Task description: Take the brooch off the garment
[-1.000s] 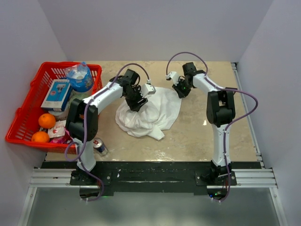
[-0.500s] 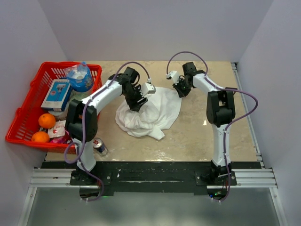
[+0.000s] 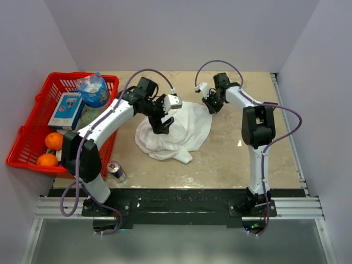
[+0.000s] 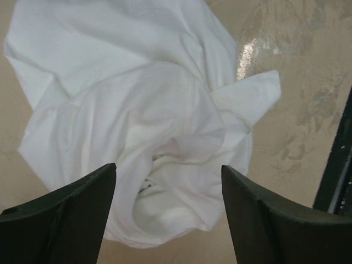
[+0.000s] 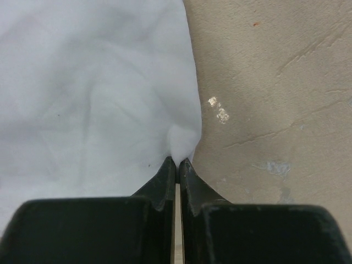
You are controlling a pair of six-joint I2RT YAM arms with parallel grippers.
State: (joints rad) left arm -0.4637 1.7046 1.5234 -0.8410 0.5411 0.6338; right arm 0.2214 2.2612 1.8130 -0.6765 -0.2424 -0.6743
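1. At 9 o'clock on the table (image 3: 236, 159), the red basket (image 3: 25, 135) with its two oranges (image 3: 54, 141) sat just where it had a second before. The drink can (image 3: 116, 170) by the left arm's base had not moved either.
2. The left arm had swung its elbow out toward 8 o'clock, closer to the basket than a second ago.
3. The left gripper (image 3: 163, 125) hung over the 10 o'clock part of the garment (image 3: 184, 132). In its wrist view the two dark fingers (image 4: 71, 214) stood wide apart, wider than before, with only crumpled white cloth below them. It had hold of nothing.
4. The garment lay bunched at the middle of the table. Its heap looked much the same as a second earlier, with one pointed flap sticking out at 5 o'clock in the top view.
5. I could not find the brooch in any view. Only white folds showed, so I could not tell where on the cloth it sat.
6. The right gripper (image 5: 177, 160) had stayed at the garment's 1 o'clock corner. Its fingers had drawn together since the earlier frame and were pressed flat against each other. A small nub of the cloth's edge was pinched at their tips, and bare table lay to the right of it.
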